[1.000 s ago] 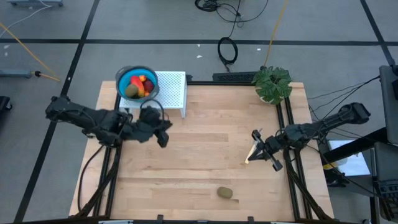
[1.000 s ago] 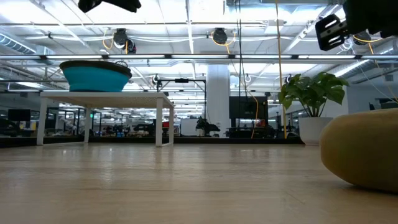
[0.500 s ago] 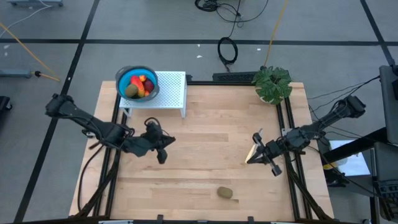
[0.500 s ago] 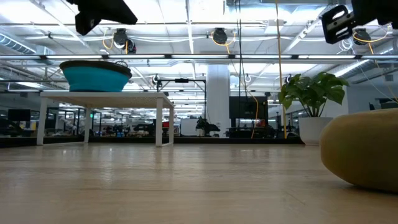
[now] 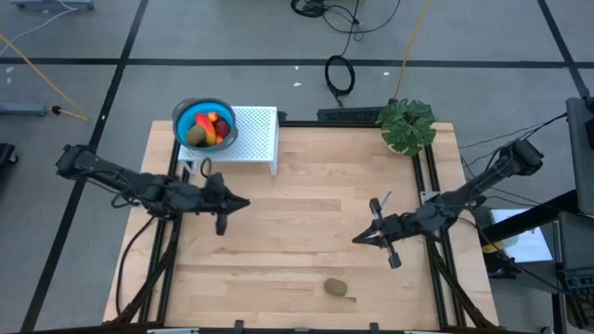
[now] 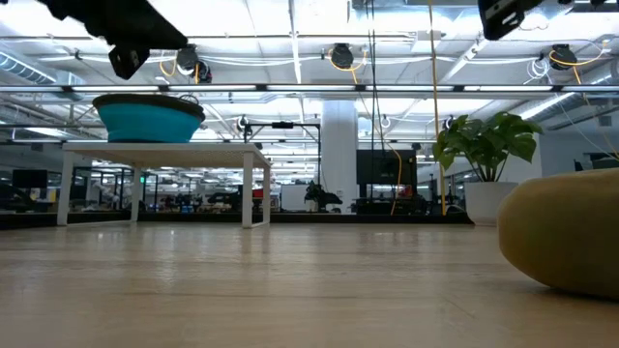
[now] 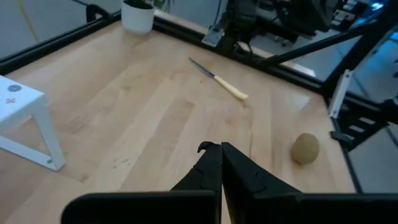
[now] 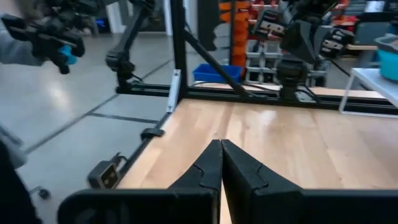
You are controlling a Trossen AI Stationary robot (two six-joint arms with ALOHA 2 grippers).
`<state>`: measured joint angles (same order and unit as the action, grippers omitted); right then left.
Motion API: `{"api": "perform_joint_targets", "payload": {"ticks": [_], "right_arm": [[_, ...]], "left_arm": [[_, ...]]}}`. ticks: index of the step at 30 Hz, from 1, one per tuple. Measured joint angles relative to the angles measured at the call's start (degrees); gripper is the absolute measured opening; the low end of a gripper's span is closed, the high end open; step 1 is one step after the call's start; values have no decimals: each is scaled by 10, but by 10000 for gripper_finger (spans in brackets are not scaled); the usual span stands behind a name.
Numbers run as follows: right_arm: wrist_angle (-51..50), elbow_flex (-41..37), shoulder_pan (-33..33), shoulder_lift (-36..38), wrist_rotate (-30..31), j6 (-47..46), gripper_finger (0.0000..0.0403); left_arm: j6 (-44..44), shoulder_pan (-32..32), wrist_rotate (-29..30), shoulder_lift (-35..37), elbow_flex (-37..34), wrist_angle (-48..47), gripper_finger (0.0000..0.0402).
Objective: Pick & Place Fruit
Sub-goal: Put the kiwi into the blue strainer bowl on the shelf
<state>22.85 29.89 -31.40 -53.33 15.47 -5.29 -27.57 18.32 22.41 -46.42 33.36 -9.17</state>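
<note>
A: What's left to do on the wooden table [image 5: 306,232]?

B: One brown-green oval kiwi [image 5: 336,288] lies alone near the front edge, right of centre, not yet picked.

A: And the arms?

B: The right gripper [image 5: 360,238] hangs high over the right half, pointing inward, fingers pressed together, empty. Just behind it lies a pale-handled knife [image 7: 219,78]. The left gripper [image 5: 243,202] reaches in from the left edge, likewise closed on nothing.

A: The rest of the fruit?

B: Already in the blue round bowl [image 5: 186,117] on the white stand [image 5: 260,134] at the far left corner: red, orange and green pieces. By my reading, nearly finished.
</note>
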Motion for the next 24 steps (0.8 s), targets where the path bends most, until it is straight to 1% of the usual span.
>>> {"api": "perform_joint_targets", "payload": {"ticks": [3,7,9,12,21,24], "right_arm": [[-8,29,-8,-38,21,0,0],[-51,77,-19,-82,53,-1,0],[-73,103,-24,-102,56,-4,0],[-104,138,-26,-131,57,-29,0],[-247,260,-29,-210,55,-84,0],[-305,308,-35,-237,54,-99,0]], "left_arm": [[18,-18,-24,49,-27,-1,3],[35,-37,-62,109,-56,-1,4],[41,-42,-74,134,-68,-4,4],[54,-43,-75,167,-85,-13,1],[87,-42,-76,248,-133,-23,4],[96,-42,-91,270,-144,-24,5]]}}
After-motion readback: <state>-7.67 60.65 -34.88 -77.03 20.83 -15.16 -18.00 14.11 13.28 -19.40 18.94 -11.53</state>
